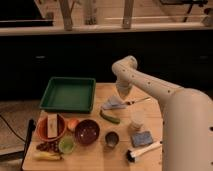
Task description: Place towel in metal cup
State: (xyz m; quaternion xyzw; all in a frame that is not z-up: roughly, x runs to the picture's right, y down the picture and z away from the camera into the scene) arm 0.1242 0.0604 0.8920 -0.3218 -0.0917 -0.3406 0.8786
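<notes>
Currently the gripper [121,94] sits low over the desk [100,160], right of the green tray [70,94], directly above the towel [114,103]. The towel is a small pale blue-grey cloth, crumpled into a peaked lump, lying on the desk just under the gripper, not touching it. Jaws: can't tell whether they are wide or closed. The metal cup [111,138] stands upright nearer the front edge, well apart from the towel, between the maroon bowl [87,131] and the blue sponge [142,138]. A green vegetable [110,118] lies between towel and cup.
</notes>
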